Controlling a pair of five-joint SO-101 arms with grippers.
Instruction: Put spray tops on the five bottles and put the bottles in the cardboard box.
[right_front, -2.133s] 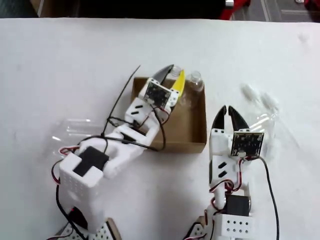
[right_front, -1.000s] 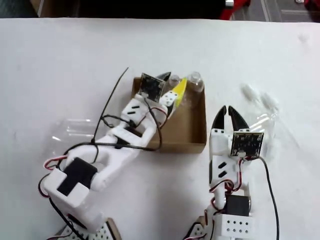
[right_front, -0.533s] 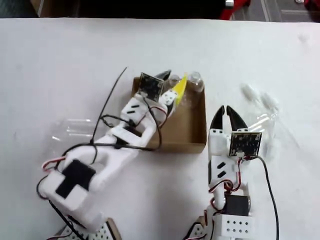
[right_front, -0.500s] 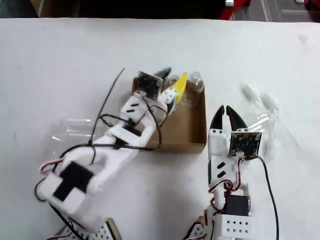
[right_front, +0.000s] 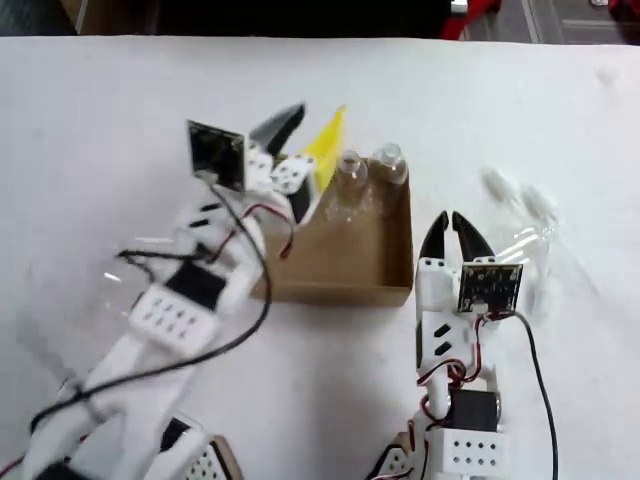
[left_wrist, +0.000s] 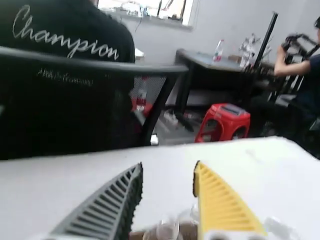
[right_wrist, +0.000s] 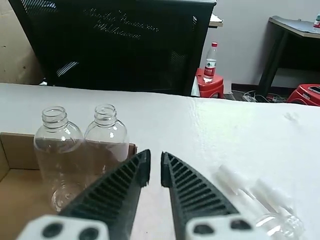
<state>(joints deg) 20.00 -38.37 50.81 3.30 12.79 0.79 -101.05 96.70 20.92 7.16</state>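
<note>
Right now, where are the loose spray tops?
High view: the spray tops lie on the table to the right of the cardboard box, just beyond the right gripper.

In the high view the left arm (right_front: 190, 290) is blurred, so I cannot follow its joints and cables well, and its base is cut by the lower edge. It covers the left wall of the cardboard box (right_front: 350, 270) and part of a lying bottle (right_front: 140, 245) on the surface (right_front: 100, 120). The right arm (right_front: 450, 300) hides part of a second lying bottle (right_front: 525, 242). The spray tops (right_front: 500, 183) beside it are too faint for me to count. In the left wrist view the bottle necks (left_wrist: 167, 230) are blurred and cut by the edge. In the right wrist view the jaws of the right gripper (right_wrist: 154, 157) hide the lower parts of the two standing bottles (right_wrist: 57, 145).
</note>
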